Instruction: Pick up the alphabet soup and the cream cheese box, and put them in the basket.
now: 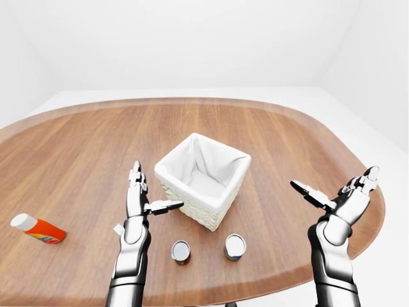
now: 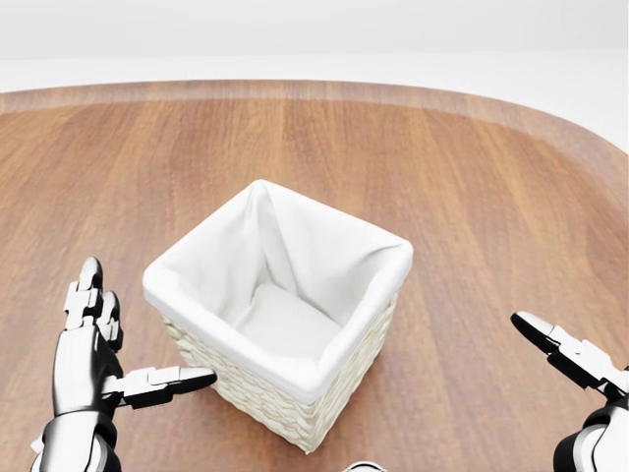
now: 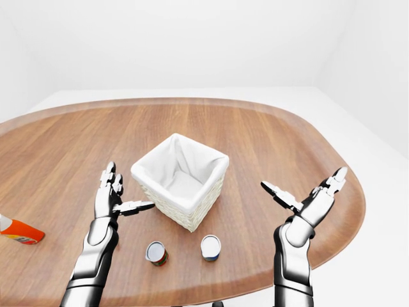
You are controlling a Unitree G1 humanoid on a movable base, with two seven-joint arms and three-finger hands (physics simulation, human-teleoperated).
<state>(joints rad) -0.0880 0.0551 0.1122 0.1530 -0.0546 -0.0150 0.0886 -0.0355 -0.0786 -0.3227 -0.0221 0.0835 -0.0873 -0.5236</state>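
Note:
The white-lined wicker basket (image 1: 192, 195) stands mid-table and holds nothing I can see. Below it in the left-eye view stand two upright cans, one red-labelled (image 1: 181, 252) and one blue-labelled (image 1: 234, 247). Their print is too small to tell which is the alphabet soup. No cream cheese box shows clearly. A small pale corner (image 1: 118, 228) peeks out beside my left wrist. My left hand (image 1: 156, 185) is open just left of the basket, its thumb pointing at the wicker wall. My right hand (image 1: 332, 182) is open and apart at the right. Neither holds anything.
An orange bottle with a white cap (image 1: 37, 229) lies at the table's far left. The oval wooden table (image 1: 287, 134) curves away near my right hand. In the head view the whole basket, both hands and only a sliver of one can at the bottom edge show.

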